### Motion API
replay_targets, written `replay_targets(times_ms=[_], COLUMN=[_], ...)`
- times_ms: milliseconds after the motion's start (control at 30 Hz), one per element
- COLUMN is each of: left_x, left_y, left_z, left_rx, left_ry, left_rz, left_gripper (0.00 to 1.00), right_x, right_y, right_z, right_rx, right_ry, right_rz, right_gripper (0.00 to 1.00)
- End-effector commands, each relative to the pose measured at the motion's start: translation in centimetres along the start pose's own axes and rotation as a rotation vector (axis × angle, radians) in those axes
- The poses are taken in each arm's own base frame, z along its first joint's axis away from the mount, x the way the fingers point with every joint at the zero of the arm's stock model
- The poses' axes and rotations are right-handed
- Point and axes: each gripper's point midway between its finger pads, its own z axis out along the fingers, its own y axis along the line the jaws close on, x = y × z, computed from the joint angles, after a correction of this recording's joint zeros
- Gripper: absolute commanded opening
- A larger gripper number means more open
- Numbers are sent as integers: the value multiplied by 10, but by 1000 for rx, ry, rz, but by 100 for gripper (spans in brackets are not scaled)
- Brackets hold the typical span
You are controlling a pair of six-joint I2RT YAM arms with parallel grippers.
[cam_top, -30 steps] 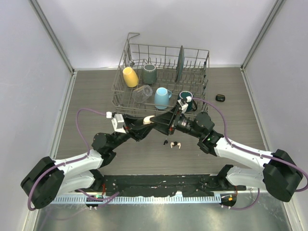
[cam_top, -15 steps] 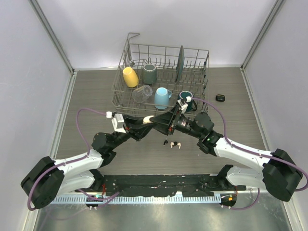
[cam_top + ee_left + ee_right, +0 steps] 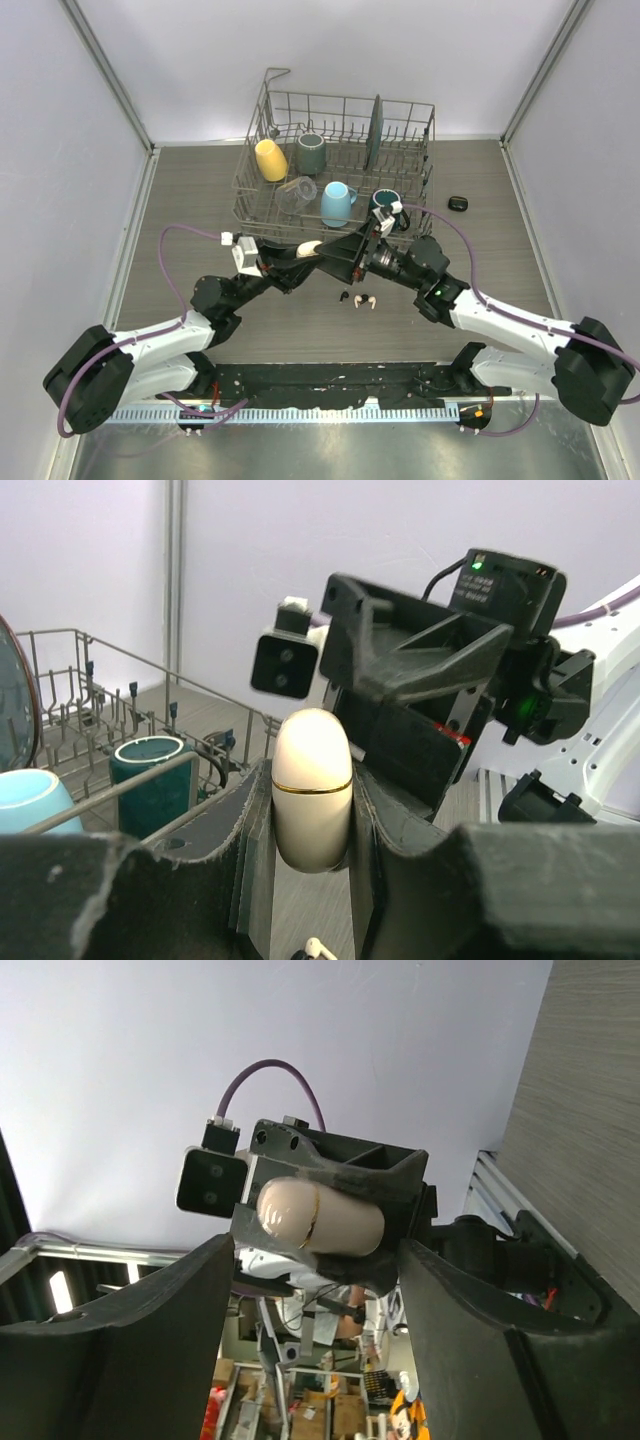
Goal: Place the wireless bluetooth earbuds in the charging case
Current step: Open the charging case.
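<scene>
Tiny black and cream-white stemmed earbuds (image 3: 366,301) lie on the grey table (image 3: 200,200), just near of both arms. They're likely light and slippery, best pinched by the stem. Left gripper (image 3: 310,810) clamps the glossy cream oval case (image 3: 320,1217); right gripper (image 3: 318,1260) gapes, empty.

A cream-white oval charging case (image 3: 309,247) is being held by the left gripper (image 3: 313,249) above the middle of the grey wood-grain table (image 3: 200,190), near tiny earbuds (image 3: 358,299).

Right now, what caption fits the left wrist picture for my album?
Left gripper pinches the closed cream charging case, dish rack with a teal mug at left.
</scene>
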Motion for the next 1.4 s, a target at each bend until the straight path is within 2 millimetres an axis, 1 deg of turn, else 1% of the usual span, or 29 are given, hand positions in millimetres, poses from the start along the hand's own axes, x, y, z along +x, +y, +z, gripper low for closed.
replay_targets(times_ms=[0,67,100,133,200,233,300,333,367,400,433,467,667,833,967,1033,1200,1300,1333,1367], left_x=[-45,-49,-49,-50,-50,-51,-52,-52,-51,-51,-52,-52,-55,-56,-55,-55,-54,-54,-54,-53], left_y=[-14,-14,-14,-15,-17,-18,-22,-24,-25,-26,-30,-31,-30,-35,-38,-42,-51,-55,-55,-54], left_z=[-3,-6,-7,-8,-9,-8,-7,-5,-5,-4,-3,-2,1,1,1,1,-2,-5,-5,-6], left_rx=[46,39,38,40,49,57,79,96,101,110,132,138,136,156,179,197,238,259,254,249], left_ry=[-187,-204,-206,-207,-206,-208,-204,-199,-197,-195,-191,-187,-188,-185,-173,-166,-147,-142,-143,-141], left_rz=[66,69,71,76,79,88,98,100,103,105,110,108,108,109,108,101,93,91,89,88], left_gripper=[0,0,0,0,0,0,0,0,0,0,0,0,0,1,0,0,0,0,0,0], right_x=[-4,-9,-10,-9,-10,-10,-7,-7,-5,-5,-4,-4,2,1,-1,-5,-13,-13,-13,-13], right_y=[25,21,25,24,18,11,8,10,4,2,6,2,-1,-6,-1,-3,2,7,6,12], right_z=[-14,-18,-22,-23,-25,-24,-26,-23,-24,-23,-22,-20,-15,-17,-14,-14,-9,-6,-5,-4], right_rx=[-19,51,58,79,170,211,285,299,335,347,342,359,363,383,355,367,360,327,323,293], right_ry=[-54,-82,-84,-77,-51,-29,20,45,63,73,80,91,126,113,85,55,1,-3,-3,-7], right_rz=[-182,-234,-318,-349,-401,-465,-498,-545,-549,-563,-576,-584,-593,-588,-569,-548,-524,-494,-484,-467], right_gripper=[73,73,73,73,73,73,73,73,73,73,73,73,70,66,65,65,65,65,66,66])
